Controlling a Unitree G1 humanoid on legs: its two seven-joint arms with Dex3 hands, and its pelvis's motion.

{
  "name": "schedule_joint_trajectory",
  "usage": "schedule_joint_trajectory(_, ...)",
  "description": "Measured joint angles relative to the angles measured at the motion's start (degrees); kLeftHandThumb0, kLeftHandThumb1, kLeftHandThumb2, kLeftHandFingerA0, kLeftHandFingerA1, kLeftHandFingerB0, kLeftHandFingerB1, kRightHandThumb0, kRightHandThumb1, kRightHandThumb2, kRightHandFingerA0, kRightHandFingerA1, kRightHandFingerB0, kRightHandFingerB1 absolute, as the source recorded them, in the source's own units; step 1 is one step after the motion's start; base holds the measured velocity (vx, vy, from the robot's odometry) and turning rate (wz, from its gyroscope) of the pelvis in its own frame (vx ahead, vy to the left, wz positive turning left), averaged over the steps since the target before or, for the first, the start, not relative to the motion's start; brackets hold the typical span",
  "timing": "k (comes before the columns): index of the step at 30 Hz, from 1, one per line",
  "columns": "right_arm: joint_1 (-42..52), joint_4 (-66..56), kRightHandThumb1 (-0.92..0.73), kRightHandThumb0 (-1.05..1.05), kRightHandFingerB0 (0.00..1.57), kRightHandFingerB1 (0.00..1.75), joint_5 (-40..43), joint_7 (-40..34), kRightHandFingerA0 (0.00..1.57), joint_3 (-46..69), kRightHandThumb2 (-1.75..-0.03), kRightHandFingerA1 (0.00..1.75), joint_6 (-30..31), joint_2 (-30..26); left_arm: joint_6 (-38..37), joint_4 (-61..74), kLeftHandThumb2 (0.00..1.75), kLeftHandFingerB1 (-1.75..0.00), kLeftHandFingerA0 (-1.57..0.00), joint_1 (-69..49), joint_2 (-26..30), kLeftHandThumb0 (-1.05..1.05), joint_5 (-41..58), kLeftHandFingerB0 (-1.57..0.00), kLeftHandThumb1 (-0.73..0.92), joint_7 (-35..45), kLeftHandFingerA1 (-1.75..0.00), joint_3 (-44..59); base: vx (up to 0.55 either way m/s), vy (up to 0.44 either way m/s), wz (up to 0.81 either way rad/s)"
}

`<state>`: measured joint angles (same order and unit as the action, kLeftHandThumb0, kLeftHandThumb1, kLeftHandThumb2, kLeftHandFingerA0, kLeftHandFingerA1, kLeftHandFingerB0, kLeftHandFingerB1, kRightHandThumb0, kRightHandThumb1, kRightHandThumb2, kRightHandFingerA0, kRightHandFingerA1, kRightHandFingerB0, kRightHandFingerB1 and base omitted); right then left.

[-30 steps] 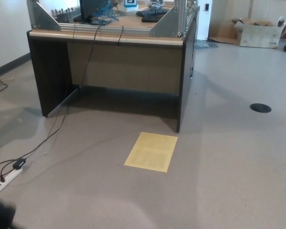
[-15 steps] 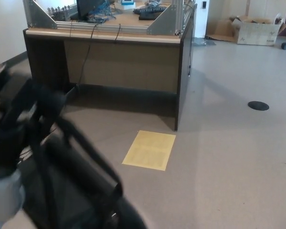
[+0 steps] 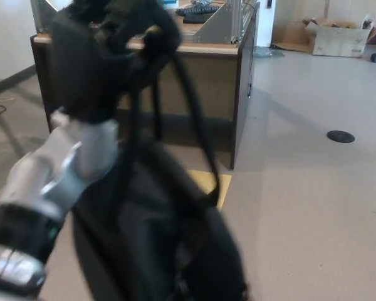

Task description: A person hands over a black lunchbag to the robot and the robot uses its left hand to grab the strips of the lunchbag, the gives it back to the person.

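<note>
Straps [image 3: 175,88] of the soft black fabric lunchbag [image 3: 156,232] loop over the robot's black left hand [image 3: 94,56], fingers clamped around them, bag hanging before the dark wooden desk [image 3: 238,81].

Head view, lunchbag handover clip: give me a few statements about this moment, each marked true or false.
1. The left hand is raised and closed on the straps of the black lunchbag. True.
2. The lunchbag rests on the floor. False: it hangs below the hand, lifted.
3. The right hand is also gripping the bag. False: no right hand is in view.
4. A yellow sheet lies on the floor, partly hidden behind the bag. True.
5. The cardboard box sits on the desk. False: it stands on the floor at the far right.
</note>
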<state>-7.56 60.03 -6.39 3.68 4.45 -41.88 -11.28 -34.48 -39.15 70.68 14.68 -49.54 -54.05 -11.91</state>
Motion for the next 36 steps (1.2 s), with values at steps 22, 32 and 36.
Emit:
schedule_joint_trajectory(22,-0.73,-0.70,-0.76,-0.72,0.50,0.42,0.23,0.89,0.57,0.38,-0.64,0.45,1.39,-0.19,3.85,-27.52,0.55,-1.61,-0.72,25.73,-10.68,-0.27,-4.25,-0.61,0.62,-0.32,-1.72,-20.27,0.00,0.000,0.00)
schedule_joint_trajectory(32,-1.21,-0.97,-0.73,-0.71,0.51,0.44,0.22,0.97,0.57,0.37,-0.64,0.47,1.72,-0.19,4.27,-28.24,0.81,-1.17,-1.07,25.65,-10.93,-0.38,-4.23,-0.79,0.45,-2.72,-1.36,-21.72,0.00,0.000,0.00)
schedule_joint_trajectory(36,-1.33,-0.99,-0.77,-0.68,0.54,0.44,0.23,0.99,0.57,0.39,-0.63,0.45,1.78,-0.19,4.26,-27.78,0.59,-1.39,-0.77,25.34,-10.94,-0.31,-4.18,-0.69,0.59,-3.00,-1.64,-22.04,0.00,0.000,0.00)
